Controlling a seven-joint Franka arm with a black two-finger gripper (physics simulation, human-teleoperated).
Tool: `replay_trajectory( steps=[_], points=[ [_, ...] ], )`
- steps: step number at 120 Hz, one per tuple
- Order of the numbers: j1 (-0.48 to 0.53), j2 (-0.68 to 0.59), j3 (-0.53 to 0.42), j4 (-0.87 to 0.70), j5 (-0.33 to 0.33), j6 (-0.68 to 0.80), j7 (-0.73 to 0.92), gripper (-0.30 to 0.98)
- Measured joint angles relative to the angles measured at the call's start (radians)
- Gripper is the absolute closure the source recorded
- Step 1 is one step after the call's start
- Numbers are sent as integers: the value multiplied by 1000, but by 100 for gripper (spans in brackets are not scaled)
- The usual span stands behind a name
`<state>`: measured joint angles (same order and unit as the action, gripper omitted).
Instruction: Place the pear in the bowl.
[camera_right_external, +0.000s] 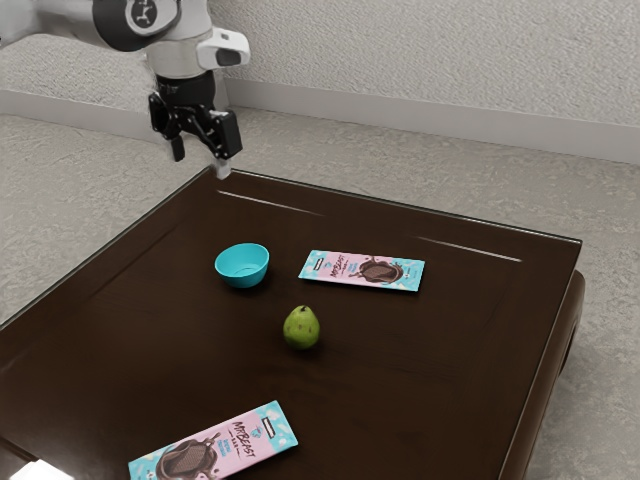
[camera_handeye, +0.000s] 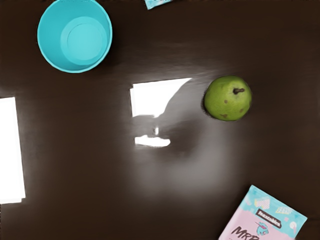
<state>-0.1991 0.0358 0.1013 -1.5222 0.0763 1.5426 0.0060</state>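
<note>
In the exterior view, your speckled green pear (camera_right_external: 301, 329) has a plain turquoise bowl (camera_right_external: 243, 268) at half past ten; your pink, light-blue and brown patterned wrappers (camera_right_external: 362, 270) sit at half past one and seven, on dark brown table (camera_right_external: 400, 390).

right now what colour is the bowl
The bowl is plain turquoise, inside and out; the wrist view shows its inside best.
</note>
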Motion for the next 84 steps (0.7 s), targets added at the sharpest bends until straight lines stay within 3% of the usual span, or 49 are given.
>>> replay_trajectory(
  steps=[21,36,50,61,84],
  points=[
    [9,23,-12,-98,-14,61,-1,0],
    [34,36,-22,-402,-69,271,-21,0],
    [32,81,-41,-527,-125,475,-35,0],
    [24,129,-59,-546,-146,608,-40,0],
    [26,257,-85,-414,-158,754,-10,0]
  ],
)
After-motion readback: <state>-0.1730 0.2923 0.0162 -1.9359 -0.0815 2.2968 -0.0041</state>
